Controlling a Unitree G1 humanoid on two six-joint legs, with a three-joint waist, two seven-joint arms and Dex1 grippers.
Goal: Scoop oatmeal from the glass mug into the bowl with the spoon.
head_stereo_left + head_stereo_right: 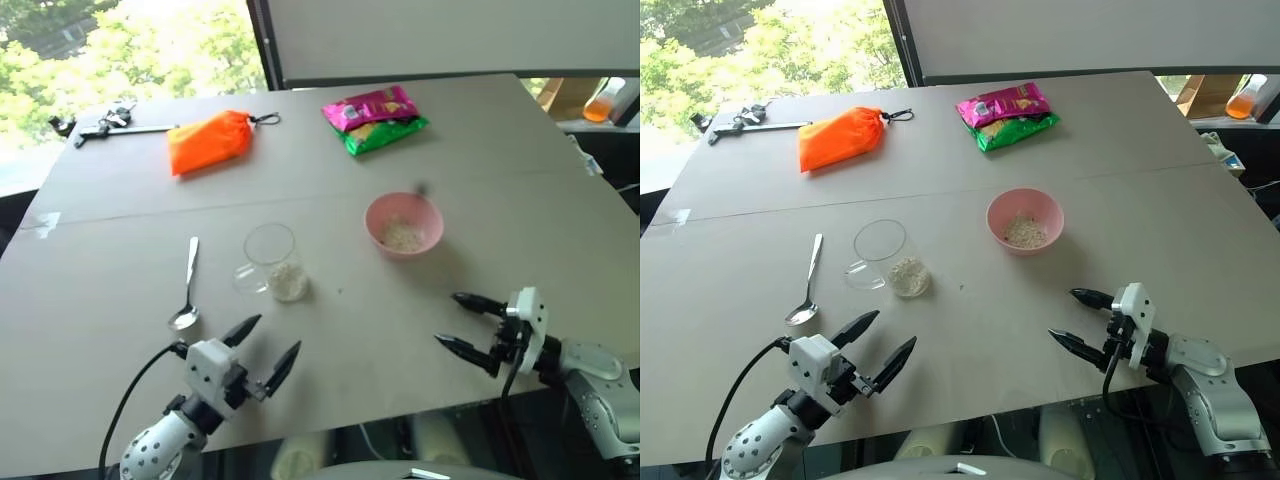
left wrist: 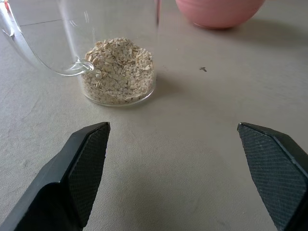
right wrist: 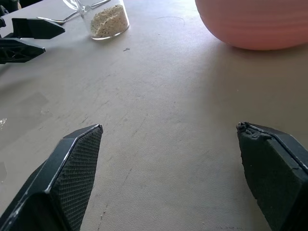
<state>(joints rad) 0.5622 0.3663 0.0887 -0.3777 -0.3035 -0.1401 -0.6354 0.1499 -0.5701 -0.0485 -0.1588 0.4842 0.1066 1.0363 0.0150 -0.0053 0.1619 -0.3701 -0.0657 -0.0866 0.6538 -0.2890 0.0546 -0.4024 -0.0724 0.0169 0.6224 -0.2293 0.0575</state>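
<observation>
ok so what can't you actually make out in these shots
- Dark tool with keys, head views: too small and backlit to identify its parts.
- Glass mug, left wrist view: rim cut by the top edge.
- Snack packet: print too small to read.

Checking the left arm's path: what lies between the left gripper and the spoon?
Nothing but bare table. In the left eye view the open left gripper hovers just right of the spoon, which lies flat, untouched, left of the glass mug.
</observation>
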